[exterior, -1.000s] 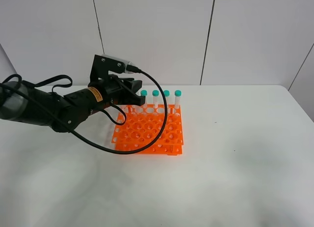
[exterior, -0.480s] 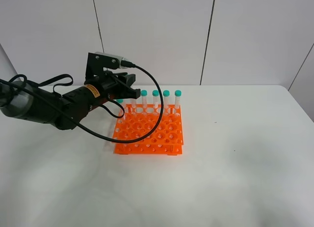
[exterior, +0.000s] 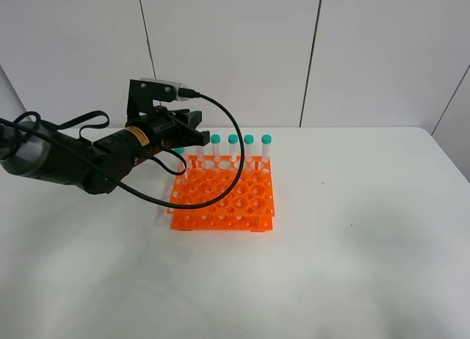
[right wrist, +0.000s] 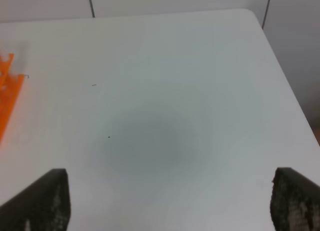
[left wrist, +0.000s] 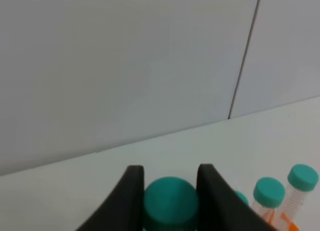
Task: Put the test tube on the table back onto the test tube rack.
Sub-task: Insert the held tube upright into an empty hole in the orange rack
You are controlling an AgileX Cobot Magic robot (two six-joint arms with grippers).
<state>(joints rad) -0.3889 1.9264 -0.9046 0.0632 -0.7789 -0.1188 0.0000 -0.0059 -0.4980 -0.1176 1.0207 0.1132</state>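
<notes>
A test tube's teal cap sits between the two black fingers of my left gripper, which is shut on it. The tube's body is hidden. In the high view the left gripper hovers by the back left corner of the orange test tube rack, and a teal cap peeks out just under it. Several teal-capped tubes stand in the rack's back row. My right gripper is open over bare white table and holds nothing.
The rack's edge shows at one side of the right wrist view. Grey wall panels rise behind the table. A black cable loops from the left arm over the rack. The table's far right corner is rounded.
The left arm has shifted a little left and up from over the rack's back rows to its back left corner, and is still moving slowly. The right gripper has not changed.
</notes>
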